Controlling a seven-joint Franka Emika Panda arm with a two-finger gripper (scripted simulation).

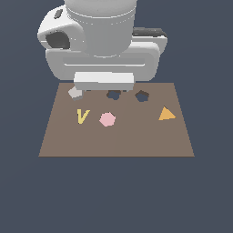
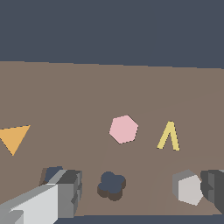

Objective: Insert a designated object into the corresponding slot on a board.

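Looming nearest in the wrist view, the grey blocky gripper (image 2: 140, 194) is standing wide open. One dark finger (image 2: 215, 186) is sitting just beside, perhaps touching, the small pale grey pentagonal block (image 2: 188, 188); the other (image 2: 65, 192) is partly covering the angular dark pentagon slot (image 1: 142, 95). Both block and slot are lying on the flat matte brown board (image 1: 136, 141), the lobed dark hole (image 2: 112, 185) sitting between the jaws.

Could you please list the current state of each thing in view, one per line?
gripper: open, nothing held.
pale grey block: on the board, beside one finger, not inserted.
pentagon slot: empty.
lobed hole: empty.
pink hexagon: lying flush in its slot.
yellow V: lying flat.
orange triangle: lying flat.
board: flat.
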